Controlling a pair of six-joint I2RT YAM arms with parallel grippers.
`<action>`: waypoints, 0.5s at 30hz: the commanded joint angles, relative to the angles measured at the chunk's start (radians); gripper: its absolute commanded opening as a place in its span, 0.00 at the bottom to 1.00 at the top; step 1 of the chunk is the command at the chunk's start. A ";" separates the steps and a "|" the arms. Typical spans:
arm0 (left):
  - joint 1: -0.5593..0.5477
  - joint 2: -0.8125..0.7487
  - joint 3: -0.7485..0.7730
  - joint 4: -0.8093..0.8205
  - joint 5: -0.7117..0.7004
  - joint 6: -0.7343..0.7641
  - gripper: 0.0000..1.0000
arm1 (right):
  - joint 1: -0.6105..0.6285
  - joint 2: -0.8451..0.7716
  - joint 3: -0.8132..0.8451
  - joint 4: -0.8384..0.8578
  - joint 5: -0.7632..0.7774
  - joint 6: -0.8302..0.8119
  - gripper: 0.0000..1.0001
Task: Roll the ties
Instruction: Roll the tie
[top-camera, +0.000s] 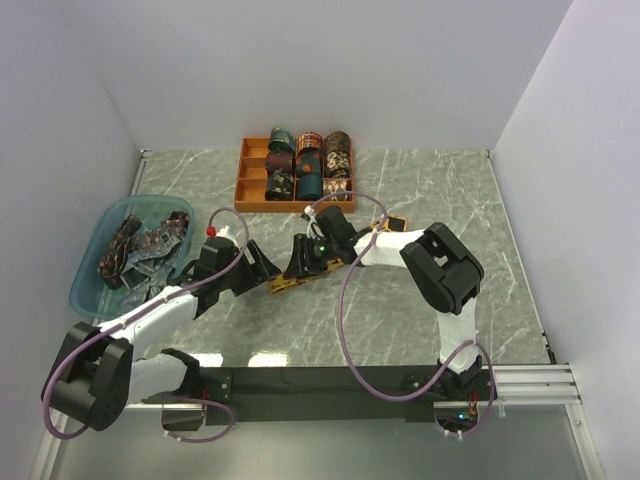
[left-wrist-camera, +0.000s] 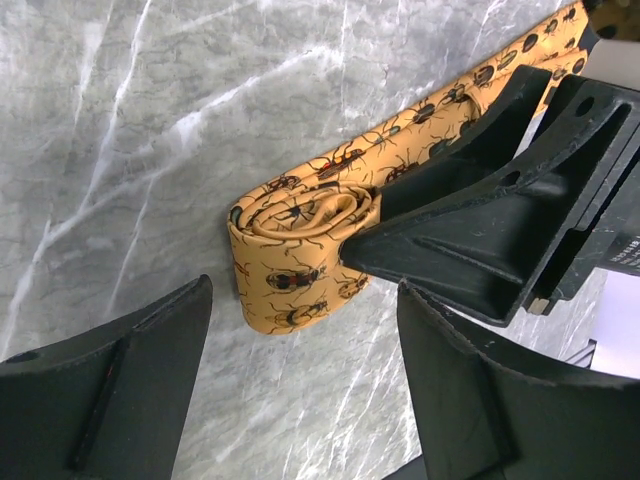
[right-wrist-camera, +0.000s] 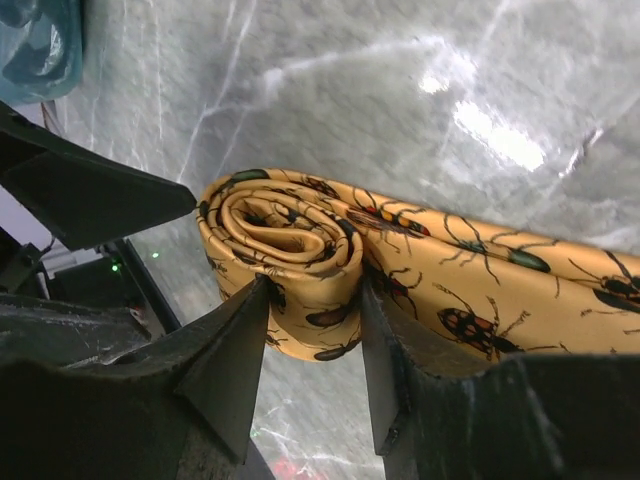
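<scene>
A mustard-gold tie printed with beetles lies across the marble table, its left end wound into a small roll. My right gripper is closing on that roll, one finger on each side. In the left wrist view the roll sits just ahead of my left gripper, which is open and touches nothing. The right gripper's black fingers reach in from the right there. Seen from above, the left gripper and right gripper face each other over the rolled end.
An orange compartment tray at the back holds several rolled ties. A translucent blue basin at the left holds loose dark ties. White walls close in the table on three sides.
</scene>
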 joint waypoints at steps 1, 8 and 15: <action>0.004 0.015 -0.009 0.065 0.033 -0.016 0.79 | -0.016 0.013 -0.031 0.063 -0.027 0.039 0.48; 0.004 0.066 -0.038 0.135 0.048 -0.016 0.76 | -0.045 0.020 -0.030 0.081 -0.058 0.060 0.42; 0.002 0.150 -0.027 0.215 0.079 0.010 0.73 | -0.051 0.029 0.004 0.038 -0.083 0.030 0.40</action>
